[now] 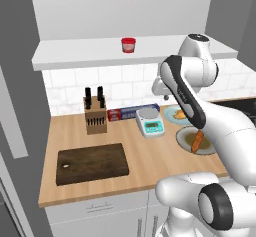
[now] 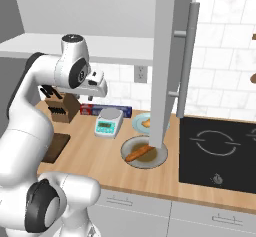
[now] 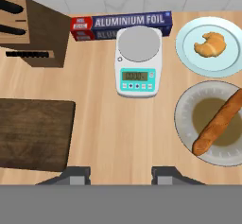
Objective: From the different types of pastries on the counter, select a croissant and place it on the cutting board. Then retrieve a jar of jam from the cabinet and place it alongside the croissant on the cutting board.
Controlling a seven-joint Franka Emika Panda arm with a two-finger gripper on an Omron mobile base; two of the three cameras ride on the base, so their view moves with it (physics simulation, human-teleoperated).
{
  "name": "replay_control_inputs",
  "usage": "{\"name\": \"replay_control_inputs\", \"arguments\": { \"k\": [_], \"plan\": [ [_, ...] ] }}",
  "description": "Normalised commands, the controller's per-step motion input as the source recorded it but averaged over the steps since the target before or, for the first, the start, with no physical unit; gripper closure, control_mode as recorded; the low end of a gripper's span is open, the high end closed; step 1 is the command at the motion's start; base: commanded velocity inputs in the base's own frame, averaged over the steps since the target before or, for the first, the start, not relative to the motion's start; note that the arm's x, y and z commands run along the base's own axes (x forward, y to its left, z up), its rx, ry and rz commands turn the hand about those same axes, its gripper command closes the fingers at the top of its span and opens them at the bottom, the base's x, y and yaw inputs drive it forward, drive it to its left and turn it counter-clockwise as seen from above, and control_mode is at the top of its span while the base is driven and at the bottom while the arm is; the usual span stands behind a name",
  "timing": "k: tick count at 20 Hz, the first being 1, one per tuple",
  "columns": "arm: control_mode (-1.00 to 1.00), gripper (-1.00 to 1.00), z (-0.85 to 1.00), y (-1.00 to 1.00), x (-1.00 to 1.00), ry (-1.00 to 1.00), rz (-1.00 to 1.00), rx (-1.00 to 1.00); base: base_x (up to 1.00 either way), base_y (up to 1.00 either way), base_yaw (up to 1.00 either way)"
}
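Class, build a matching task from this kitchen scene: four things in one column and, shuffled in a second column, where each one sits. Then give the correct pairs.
Things:
1. croissant
2. long pastry
3. jar of jam
4. kitchen scale

Places:
A. on the white shelf ledge
B. on the pale blue plate
C. on the counter in front of the foil box
D. on the grey plate with a brown centre

Pairs: 1-B, 2-D, 3-A, 4-C

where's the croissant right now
The croissant lies on a pale blue plate at the hand view's upper right, right of the kitchen scale and above the long pastry's plate.
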Motion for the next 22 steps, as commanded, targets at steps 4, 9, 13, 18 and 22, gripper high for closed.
{"name": "replay_control_inputs", "arguments": {
  "k": [4, 9, 13, 18, 22],
  "plan": [
    [-1.00, -1.00, -0.01, 0.00, 0.00, 0.05, 0.00, 0.00, 0.00, 0.00, 0.00],
    [-1.00, -1.00, -0.02, 0.00, 0.00, 0.04, 0.00, 0.00, 0.00, 0.00, 0.00],
    [-1.00, -1.00, -0.01, 0.00, 0.00, 0.05, 0.00, 0.00, 0.00, 0.00, 0.00],
    [-1.00, -1.00, 0.00, 0.00, -0.10, 0.03, 0.00, 0.00, 0.00, 0.00, 0.00],
    [-1.00, -1.00, 0.41, 0.08, -0.18, -0.10, 0.01, -0.02, 0.00, 0.00, 0.00]
  ]
}}
